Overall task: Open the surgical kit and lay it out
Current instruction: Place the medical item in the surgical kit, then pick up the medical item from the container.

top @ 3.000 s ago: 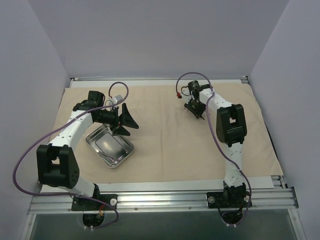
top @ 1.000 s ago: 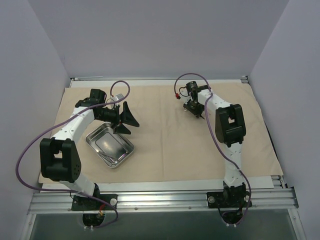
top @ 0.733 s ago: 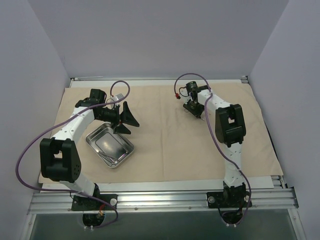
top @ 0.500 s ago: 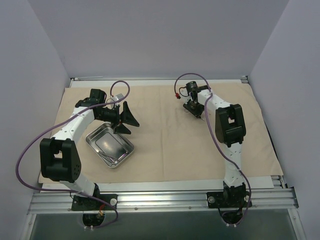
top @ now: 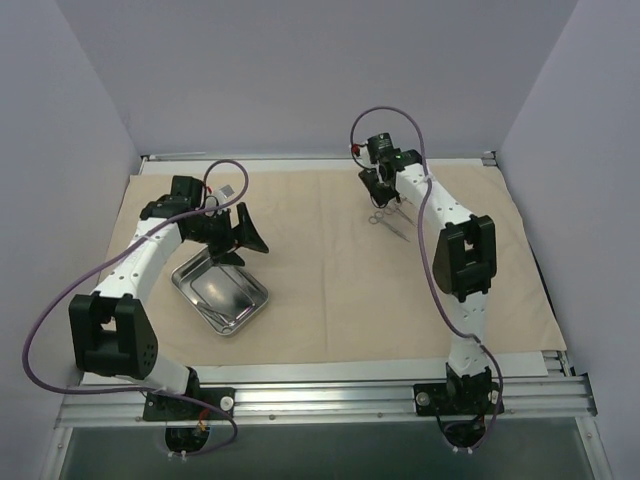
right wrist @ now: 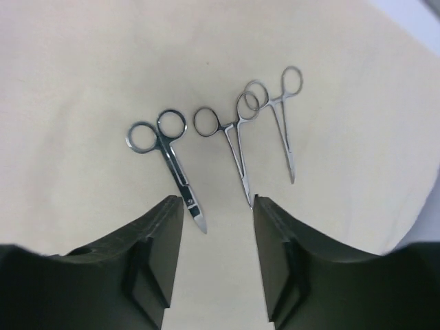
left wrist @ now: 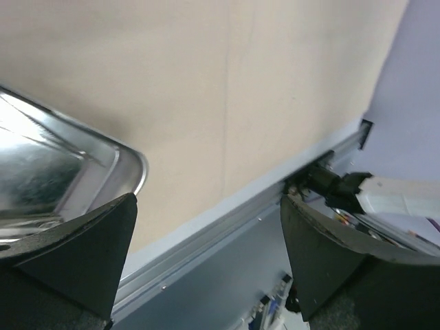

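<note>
— Where is the kit?

— The beige cloth (top: pixel 340 290) lies spread flat over most of the desk (top: pixel 330 371). The steel tray (top: pixel 220 292) sits on its left part, turned at an angle. Three tools lie side by side on the far right part, well apart from the tray: scissors (right wrist: pixel 170 161), then two forceps (right wrist: pixel 232 141) (right wrist: pixel 283 113) whose finger rings overlap.

— And the left pincer (top: pixel 240 235)?

— Spread wide and holding nothing, above the tray's far corner. Its wrist camera shows that rounded corner beside one finger (left wrist: pixel 69 254).

— The right pincer (right wrist: pixel 216 254)?

— Partly open, with the scissors' tip showing between its fingers (right wrist: pixel 158 254). The tools lie mostly past the tips, points toward them and rings away.

— Anything in the tray?

— Something thin and metallic along its near edge; it is too small to identify.
</note>
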`<state>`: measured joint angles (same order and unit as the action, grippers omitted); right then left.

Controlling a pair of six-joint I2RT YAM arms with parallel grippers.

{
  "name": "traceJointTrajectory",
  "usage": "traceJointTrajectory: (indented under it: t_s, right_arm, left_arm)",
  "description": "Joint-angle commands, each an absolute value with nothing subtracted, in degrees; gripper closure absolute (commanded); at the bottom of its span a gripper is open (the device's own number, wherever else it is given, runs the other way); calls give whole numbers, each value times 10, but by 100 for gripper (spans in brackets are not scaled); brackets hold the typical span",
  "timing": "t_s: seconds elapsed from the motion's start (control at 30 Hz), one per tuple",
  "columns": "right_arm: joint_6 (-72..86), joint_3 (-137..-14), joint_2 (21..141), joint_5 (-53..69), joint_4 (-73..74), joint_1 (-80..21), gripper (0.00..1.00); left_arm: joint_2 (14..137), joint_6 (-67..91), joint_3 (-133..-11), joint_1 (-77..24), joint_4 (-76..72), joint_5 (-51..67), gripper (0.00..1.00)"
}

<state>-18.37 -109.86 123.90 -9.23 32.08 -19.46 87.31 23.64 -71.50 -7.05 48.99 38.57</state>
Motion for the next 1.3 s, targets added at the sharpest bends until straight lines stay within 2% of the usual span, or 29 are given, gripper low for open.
traceJointTrajectory:
  t_s: [0.0, 0.13, 0.2, 0.3, 0.33, 0.4, 0.47, 0.6, 0.63, 0.83, 1.03, 1.27]
  right_arm:
    - [-124, -1103, 1133, -114, 311, -244, 53]
    - [-83, -1021, 1058, -95, 246, -309, 45]
    - [3, -986, 1022, -77, 206, -321, 41]
    - [74, -927, 970, 2, 148, -327, 36]
    - [84, -898, 951, 13, 121, -333, 29]
    - [85, -792, 884, 5, 7, -361, 1]
    - [95, -737, 830, -22, -81, -374, 0]
    - [119, -717, 817, -8, -78, -371, 0]
    - [120, -741, 831, -7, -62, -370, 0]
    - [89, -783, 867, -34, 48, -368, 2]
    - [73, -765, 842, -25, 34, -366, 5]
    - [78, -759, 844, -6, 46, -366, 5]
  left_arm:
    - [838, 222, -741, -64, 533, 264, 6]
    - [831, 223, -728, -56, 552, 221, 6]
    - [822, 228, -710, -56, 548, 227, 6]
    - [814, 231, -705, -56, 555, 219, 6]
    - [813, 231, -704, -56, 556, 219, 6]
    - [812, 235, -700, -57, 562, 208, 6]
    - [815, 239, -694, -59, 574, 200, 6]
    - [829, 249, -689, -69, 592, 176, 2]
    - [838, 252, -689, -72, 597, 159, 11]
    - [845, 305, -678, -83, 660, 85, 29]
    - [825, 391, -636, -72, 657, 72, 33]
    - [852, 475, -616, -63, 635, 42, 32]
